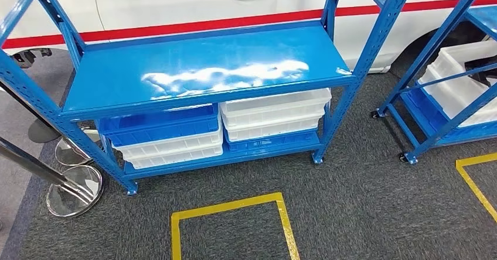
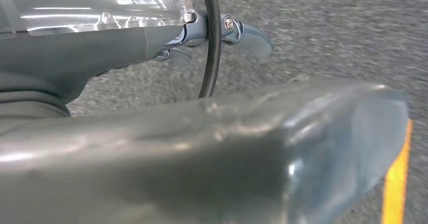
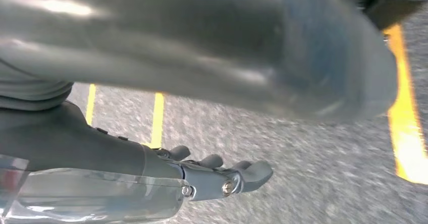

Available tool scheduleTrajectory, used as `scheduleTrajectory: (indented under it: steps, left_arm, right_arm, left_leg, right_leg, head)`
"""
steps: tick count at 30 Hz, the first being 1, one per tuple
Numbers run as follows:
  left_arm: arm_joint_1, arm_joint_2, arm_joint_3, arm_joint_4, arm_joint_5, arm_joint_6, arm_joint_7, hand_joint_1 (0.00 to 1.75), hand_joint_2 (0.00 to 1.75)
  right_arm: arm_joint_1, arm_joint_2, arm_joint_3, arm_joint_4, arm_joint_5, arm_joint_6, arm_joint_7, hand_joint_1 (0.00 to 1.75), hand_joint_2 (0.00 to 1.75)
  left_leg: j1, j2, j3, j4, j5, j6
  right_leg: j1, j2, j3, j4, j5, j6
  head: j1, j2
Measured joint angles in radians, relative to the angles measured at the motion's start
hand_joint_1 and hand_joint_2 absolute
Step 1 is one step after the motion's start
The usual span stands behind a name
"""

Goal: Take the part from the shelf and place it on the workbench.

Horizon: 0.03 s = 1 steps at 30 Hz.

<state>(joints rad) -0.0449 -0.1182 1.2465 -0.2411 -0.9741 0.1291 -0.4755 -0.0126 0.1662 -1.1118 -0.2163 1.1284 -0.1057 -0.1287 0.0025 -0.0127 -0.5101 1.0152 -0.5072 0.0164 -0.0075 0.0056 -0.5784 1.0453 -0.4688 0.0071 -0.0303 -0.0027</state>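
Left hand: fingers extended, holding nothing, over the carpet. Right hand: the same. Step, I judge: approach; next I must locate the part, which I cannot see. Blue shelf: top bare. White trays, blue trays beneath: contents hidden.

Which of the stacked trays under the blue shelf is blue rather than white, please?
The top tray of the left stack is blue; the trays beneath it are white, and so is the right stack except for its blue bottom tray.

Glossy blue metal shelf (carpet rough)
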Motion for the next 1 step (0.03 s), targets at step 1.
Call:
scheduleTrajectory:
  steps: [1]
  left_arm:
    - [-0.001,0.000,0.000,0.000,0.000,0.000,0.000,0.00,0.00]
  right_arm:
    - [-0.001,0.000,0.000,0.000,0.000,0.000,0.000,0.00,0.00]
  left_leg:
    - [-0.002,0.000,0.000,0.001,-0.003,-0.003]
  right_leg:
    - [0.002,0.000,0.004,-0.004,-0.007,-0.002]
  head:
    - [0.000,0.000]
